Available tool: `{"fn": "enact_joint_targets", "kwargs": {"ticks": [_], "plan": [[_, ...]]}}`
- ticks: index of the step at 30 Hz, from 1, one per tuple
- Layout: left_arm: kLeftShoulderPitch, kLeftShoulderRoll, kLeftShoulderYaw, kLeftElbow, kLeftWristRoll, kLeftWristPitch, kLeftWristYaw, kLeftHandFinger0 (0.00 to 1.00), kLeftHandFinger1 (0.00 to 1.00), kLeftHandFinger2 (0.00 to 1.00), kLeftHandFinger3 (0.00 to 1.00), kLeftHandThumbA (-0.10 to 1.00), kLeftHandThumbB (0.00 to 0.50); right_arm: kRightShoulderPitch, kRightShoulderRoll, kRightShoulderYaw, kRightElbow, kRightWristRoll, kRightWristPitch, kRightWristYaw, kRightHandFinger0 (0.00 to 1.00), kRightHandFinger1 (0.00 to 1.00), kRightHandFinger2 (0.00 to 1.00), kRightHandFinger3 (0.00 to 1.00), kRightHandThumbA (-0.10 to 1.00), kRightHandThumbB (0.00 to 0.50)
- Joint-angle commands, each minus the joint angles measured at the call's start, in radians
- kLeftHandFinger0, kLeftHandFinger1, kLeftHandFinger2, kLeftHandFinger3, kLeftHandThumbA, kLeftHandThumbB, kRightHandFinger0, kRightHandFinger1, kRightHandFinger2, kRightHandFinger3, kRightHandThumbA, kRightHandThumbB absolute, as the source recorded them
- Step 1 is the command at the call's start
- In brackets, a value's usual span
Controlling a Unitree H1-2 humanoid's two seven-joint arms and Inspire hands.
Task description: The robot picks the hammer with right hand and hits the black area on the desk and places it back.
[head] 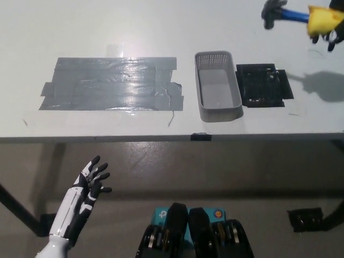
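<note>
currently raised at two o'clock: hammer clenched by right hand, well above black area. risks glancing off onto grey basket beside it. left hand idle at seven o'clock, fingers spread.

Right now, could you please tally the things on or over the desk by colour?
Grey: 2, tape patch and basket
Black: 1, mat
Blue and yellow: 1, hammer in the right hand
Total: 4

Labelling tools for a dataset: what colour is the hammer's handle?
Blue shaft with a yellow grip on the hammer, held in the right hand; head view.
</note>
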Motion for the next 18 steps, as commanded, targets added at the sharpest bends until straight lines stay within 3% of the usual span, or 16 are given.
{"fn": "enact_joint_targets", "kwargs": {"ticks": [1, 4, 8, 10, 11, 12, 14, 15, 18], "plan": [[-0.013, 0.021, 0.013, -0.039, 0.001, -0.043, -0.005, 0.72, 0.86, 0.91, 1.0, 0.91, 0.037, -0.086, -0.041, -0.001, -0.025, 0.026, 0.029, 0.061, 0.0, 0.54, 0.95, 0.52, -0.1, 0.15], [-0.016, 0.019, 0.016, -0.039, -0.004, -0.038, -0.002, 0.71, 0.84, 0.89, 0.99, 0.89, 0.053, -0.065, -0.049, 0.017, -0.031, 0.017, -0.049, 0.061, 0.0, 0.5, 0.9, 0.54, -0.1, 0.115], [-0.016, 0.022, 0.02, -0.037, -0.007, -0.041, -0.003, 0.7, 0.83, 0.88, 0.98, 0.91, 0.055, -0.021, -0.039, 0.021, -0.037, 0.002, 0.004, 0.025, 0.0, 0.45, 0.88, 0.53, -0.1, 0.152], [-0.015, 0.024, 0.02, -0.038, -0.004, -0.043, -0.003, 0.7, 0.83, 0.88, 0.98, 0.91, 0.052, -0.009, -0.038, 0.025, -0.033, 0.005, -0.022, 0.028, 0.0, 0.51, 0.94, 0.48, -0.1, 0.146], [-0.014, 0.025, 0.019, -0.037, -0.001, -0.049, -0.003, 0.69, 0.82, 0.88, 0.99, 0.92, 0.046, 0.001, -0.037, 0.023, -0.029, 0.011, -0.019, 0.033, 0.0, 0.56, 1.0, 0.56, -0.1, 0.129], [-0.013, 0.025, 0.019, -0.038, -0.003, -0.05, -0.004, 0.69, 0.82, 0.88, 0.99, 0.92, 0.045, 0.006, -0.035, 0.024, -0.013, 0.02, -0.03, 0.043, 0.0, 0.61, 1.0, 0.66, -0.1, 0.114], [-0.012, 0.028, 0.017, -0.036, 0.006, -0.056, -0.005, 0.7, 0.83, 0.89, 1.0, 0.93, 0.034, 0.017, -0.025, 0.031, 0.024, 0.02, -0.045, 0.046, 0.0, 0.54, 0.98, 0.91, -0.1, 0.126], [-0.012, 0.027, 0.018, -0.037, -0.001, -0.048, -0.006, 0.72, 0.84, 0.89, 1.0, 0.93, 0.043, 0.029, -0.022, 0.031, 0.025, 0.016, -0.043, 0.028, 0.0, 0.51, 0.95, 0.91, -0.1, 0.146], [-0.012, 0.027, 0.017, -0.037, 0.014, -0.051, 0.0, 0.73, 0.86, 0.9, 1.0, 0.95, 0.052, 0.061, -0.012, 0.027, 0.034, 0.019, -0.054, 0.004, 0.0, 0.44, 0.91, 0.82, -0.1, 0.127]]}}
